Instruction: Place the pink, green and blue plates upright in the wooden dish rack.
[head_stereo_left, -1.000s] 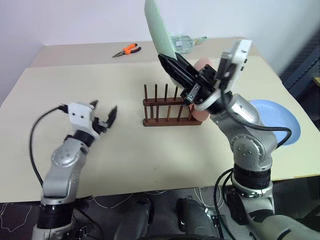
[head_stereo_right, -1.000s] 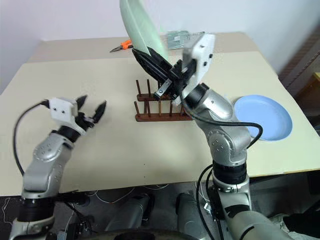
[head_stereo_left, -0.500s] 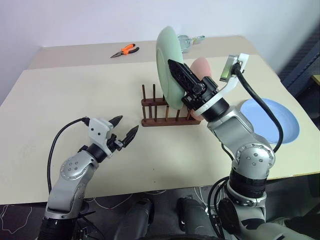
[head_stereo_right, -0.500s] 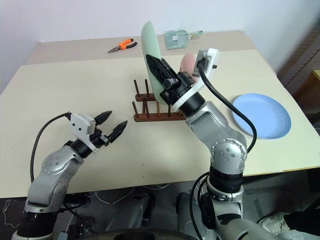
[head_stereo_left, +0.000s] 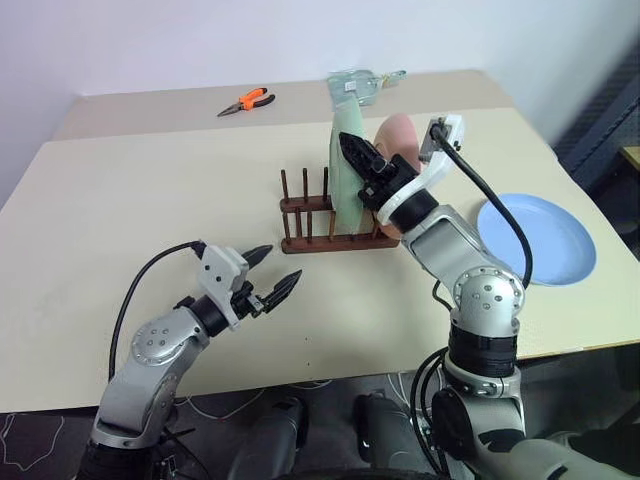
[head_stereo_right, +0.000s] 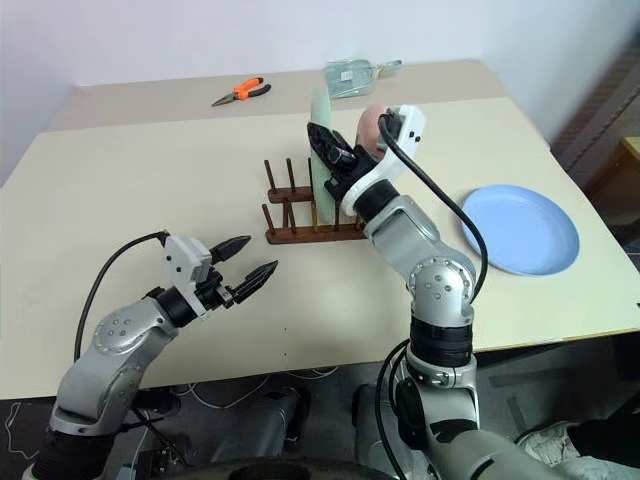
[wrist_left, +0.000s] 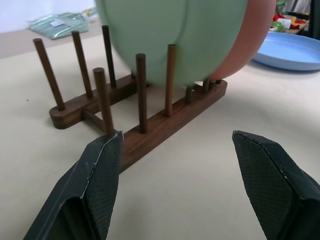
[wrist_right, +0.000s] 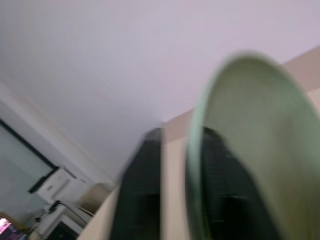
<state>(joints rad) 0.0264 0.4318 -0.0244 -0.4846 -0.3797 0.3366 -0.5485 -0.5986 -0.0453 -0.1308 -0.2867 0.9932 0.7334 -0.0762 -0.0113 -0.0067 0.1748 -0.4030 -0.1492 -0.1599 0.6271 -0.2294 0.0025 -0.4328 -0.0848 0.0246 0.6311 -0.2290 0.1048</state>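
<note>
**Pink plate in the rack, green one going in, blue one left**

The pink plate (head_stereo_left: 402, 135) stands upright at the right end of the rack (head_stereo_left: 335, 218). The green plate (head_stereo_left: 346, 170) is on edge in the slot just beside it, toward nine o'clock, its lower rim down between the pegs. My left wrist view shows the green plate in front of the pink one, its lower rim still a little above the base bars.

My right gripper (head_stereo_left: 362, 166) is up at the green plate, one finger on each face of it. In my right wrist view one finger stands off the rim with a gap showing, so I judge the jaws are loosening; whether they grip the plate or have let it go, I cannot tell.

My left gripper (head_stereo_left: 272, 276) hovers over the surface (head_stereo_left: 150, 180) at about seven o'clock from the rack, fingers spread and holding nothing.

The blue plate (head_stereo_left: 536, 240) lies flat on the surface at about three o'clock from the rack, well apart from it. That is the job left: seat the green plate, draw the right gripper clear of it, fetch the blue one, and stand it in one of the free slots on the nine o'clock side.
</note>
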